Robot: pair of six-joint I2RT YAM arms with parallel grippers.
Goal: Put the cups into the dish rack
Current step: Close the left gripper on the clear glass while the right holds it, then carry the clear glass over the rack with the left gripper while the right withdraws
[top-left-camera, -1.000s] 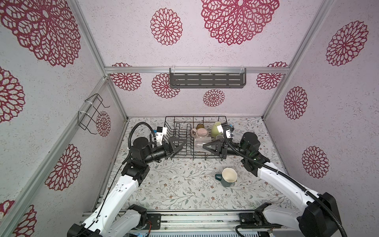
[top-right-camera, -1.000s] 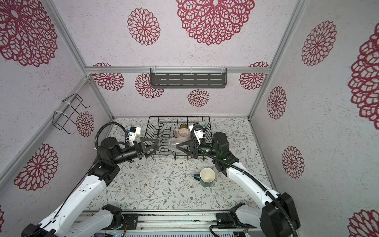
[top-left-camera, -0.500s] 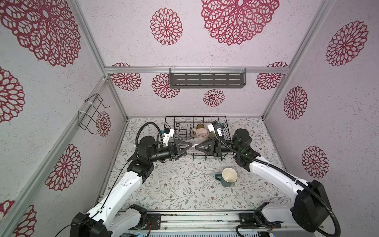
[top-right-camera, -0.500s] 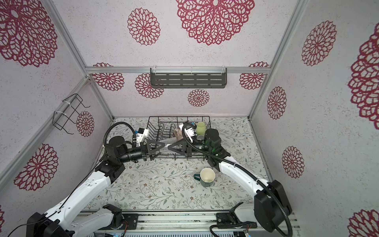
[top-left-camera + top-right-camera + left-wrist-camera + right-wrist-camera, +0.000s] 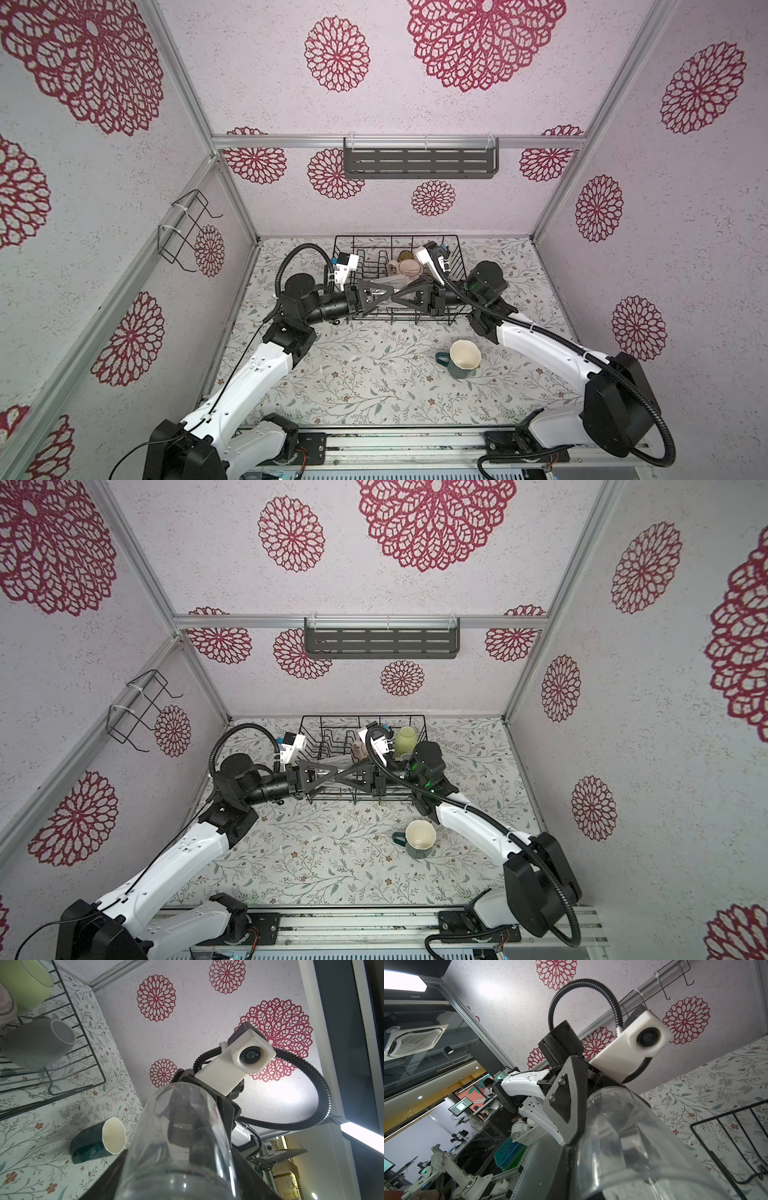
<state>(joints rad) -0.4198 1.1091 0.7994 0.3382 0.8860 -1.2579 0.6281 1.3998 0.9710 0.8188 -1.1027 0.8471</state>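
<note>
The right gripper (image 5: 401, 297) has its fingers pressed together on the wall of the glass (image 5: 178, 1147), a thin pinch that leaves the body free. The left gripper (image 5: 384, 293) sets its fingers (image 5: 566, 1109) astride that body; whether they press it I cannot tell. The glass lies sideways between them above the rack (image 5: 370, 259), likely a handover for a steadier hold. The teal mug (image 5: 461, 360) stands on the table (image 5: 353, 374), unloaded

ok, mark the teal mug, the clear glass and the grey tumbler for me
teal mug (image 5: 465, 354): in a top view, cream inside.
clear glass (image 5: 176, 1167): left wrist view, side wall.
grey tumbler (image 5: 36, 1044): left wrist view, outer side.
</note>
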